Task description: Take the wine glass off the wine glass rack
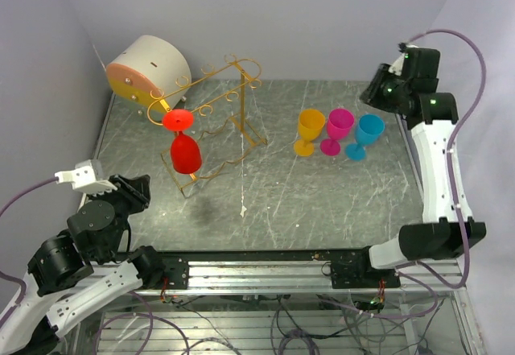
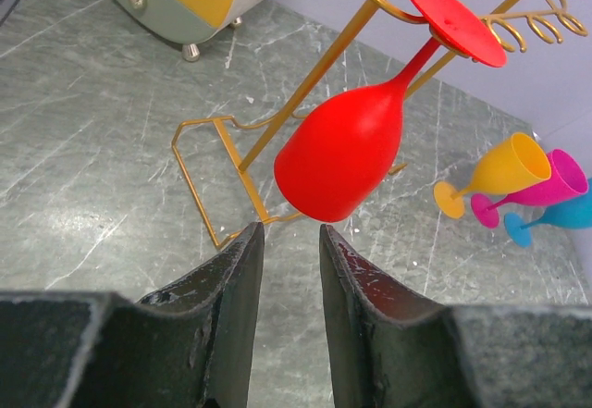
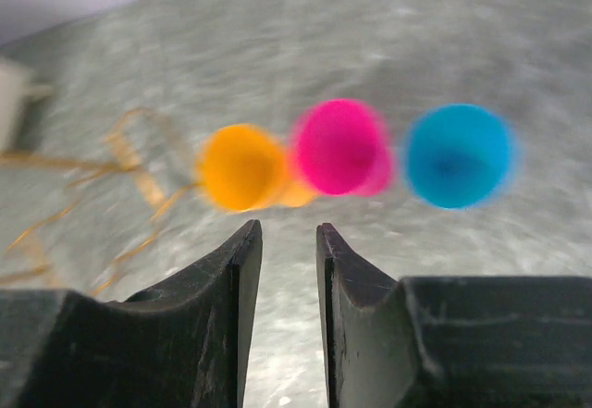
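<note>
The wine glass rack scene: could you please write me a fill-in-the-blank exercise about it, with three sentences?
1. The ____ wine glass hangs upside down on the wine glass rack.
2. Beside the orange glass and the pink glass stands a ____ one.
3. The ____ claw points at the hanging glass.
Missing words: red; blue; left.

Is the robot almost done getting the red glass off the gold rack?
Not yet. Nothing looks done: the red wine glass hangs upside down from the wine glass rack. The left gripper is open and empty, just short of its bowl. Gripping it and sliding it off are left.
</note>
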